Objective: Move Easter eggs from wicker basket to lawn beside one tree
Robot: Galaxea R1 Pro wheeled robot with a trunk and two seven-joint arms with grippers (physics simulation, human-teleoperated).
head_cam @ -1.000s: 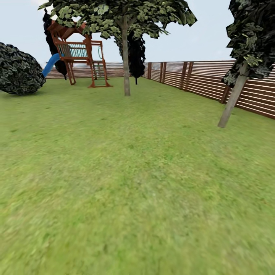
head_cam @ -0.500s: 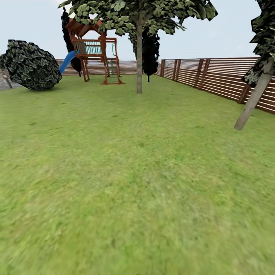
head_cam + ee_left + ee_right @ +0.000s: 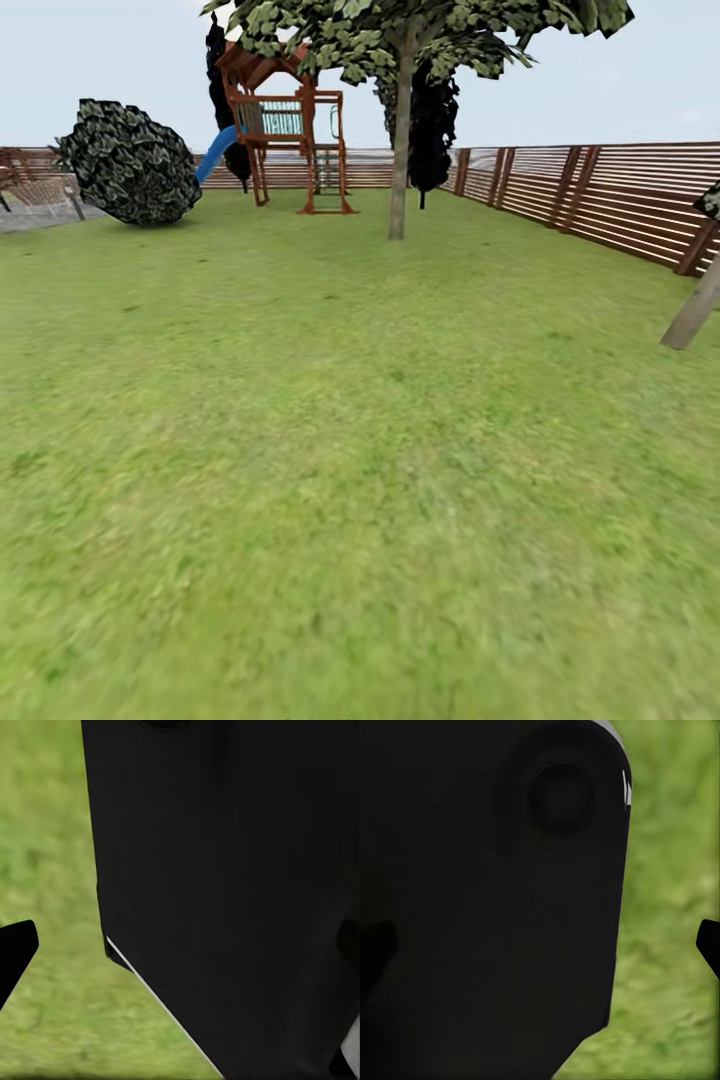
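So our view has swung left over the last second: the playset [image 3: 290, 130] and the straight-trunked tree [image 3: 399, 170] have slid right in frame, and a round dark bush [image 3: 130, 162] is now fully in sight. That's us turning, nothing in the garden moved. We reckon we're still hunting for the basket and eggs, since there's just open lawn [image 3: 350, 480] ahead. The fence [image 3: 610, 200] runs along the right, and a leaning trunk [image 3: 692, 315] sits at the edge. Nothing blocks the way. Both wrist cams mostly catch dark robot body over grass, so can't tell whether either pincer is apart or together.
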